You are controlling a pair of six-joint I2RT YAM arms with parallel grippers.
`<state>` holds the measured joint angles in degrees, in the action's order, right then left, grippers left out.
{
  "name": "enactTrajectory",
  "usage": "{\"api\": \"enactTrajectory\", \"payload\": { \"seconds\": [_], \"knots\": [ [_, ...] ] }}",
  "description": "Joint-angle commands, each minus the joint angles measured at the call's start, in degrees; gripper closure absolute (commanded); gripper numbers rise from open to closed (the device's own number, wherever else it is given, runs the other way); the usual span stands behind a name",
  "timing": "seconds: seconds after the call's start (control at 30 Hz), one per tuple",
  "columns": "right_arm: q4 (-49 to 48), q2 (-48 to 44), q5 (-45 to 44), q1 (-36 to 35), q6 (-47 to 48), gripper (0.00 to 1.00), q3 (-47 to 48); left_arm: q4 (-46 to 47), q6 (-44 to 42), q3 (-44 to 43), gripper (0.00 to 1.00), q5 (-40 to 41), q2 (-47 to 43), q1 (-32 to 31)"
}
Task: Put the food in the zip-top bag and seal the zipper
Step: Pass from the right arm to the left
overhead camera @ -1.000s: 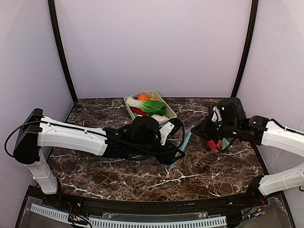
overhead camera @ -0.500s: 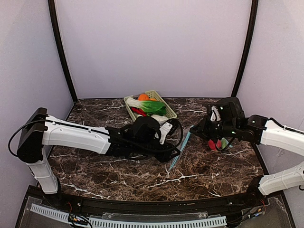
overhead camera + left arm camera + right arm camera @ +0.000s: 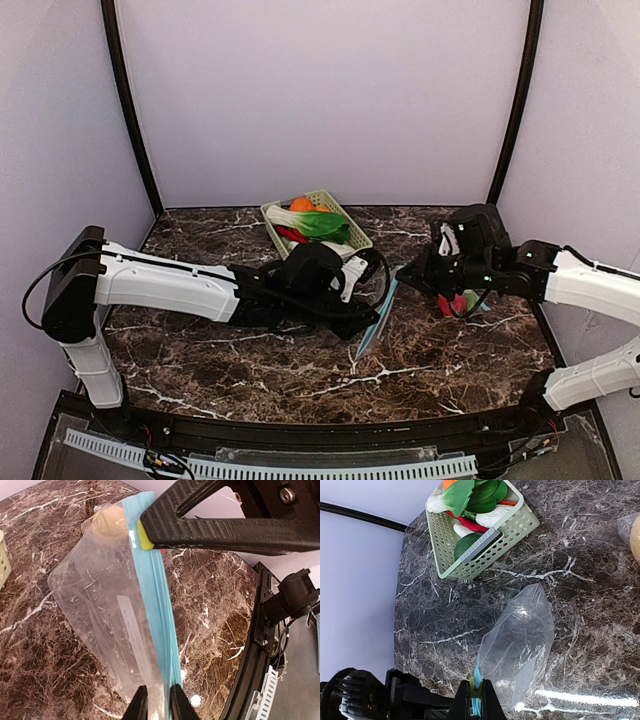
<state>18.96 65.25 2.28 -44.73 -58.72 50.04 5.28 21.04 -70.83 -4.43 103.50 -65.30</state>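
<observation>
A clear zip-top bag (image 3: 378, 318) with a blue zipper strip (image 3: 152, 595) is stretched between my two grippers just above the table. My left gripper (image 3: 366, 336) is shut on the near end of the strip, seen in the left wrist view (image 3: 156, 706). My right gripper (image 3: 402, 274) is shut on the yellow slider (image 3: 476, 687) at the far end. The bag (image 3: 525, 640) looks empty. Leafy greens (image 3: 325, 222), an orange (image 3: 302, 204), a red chilli (image 3: 470, 524) and a white radish (image 3: 492, 517) lie in the basket. A peach (image 3: 107, 521) lies on the table beyond the bag.
The pale green lattice basket (image 3: 356, 230) stands at the back centre. A red item (image 3: 447, 305) and a green item (image 3: 472, 300) lie under my right arm. The peach also shows at the right edge of the right wrist view (image 3: 636, 537). Dark marble table, walls on three sides.
My right gripper has edged left with the slider end, and my left gripper has shifted slightly right. The bag stays stretched between them.
</observation>
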Motion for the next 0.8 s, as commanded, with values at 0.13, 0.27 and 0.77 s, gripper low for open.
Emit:
{"api": "enactTrajectory", "payload": {
  "seconds": [0.13, 0.27, 0.77],
  "knots": [
    [-0.67, 1.09, -0.83, -1.06, 0.37, 0.99, 1.73, -3.83, -0.91, -2.45, 0.92, 2.33, 0.80, 0.17],
    [-0.77, 1.53, -0.88, -1.23, 0.56, 0.99, 1.64, -3.64, -0.70, -2.52, 0.99, 2.12, 0.92, 0.16],
    [0.81, -1.88, 0.97, -2.72, 5.45, 0.54, -1.54, 0.34, 4.20, 0.11, 0.99, 6.99, -1.14, 0.25]
  ]
}}
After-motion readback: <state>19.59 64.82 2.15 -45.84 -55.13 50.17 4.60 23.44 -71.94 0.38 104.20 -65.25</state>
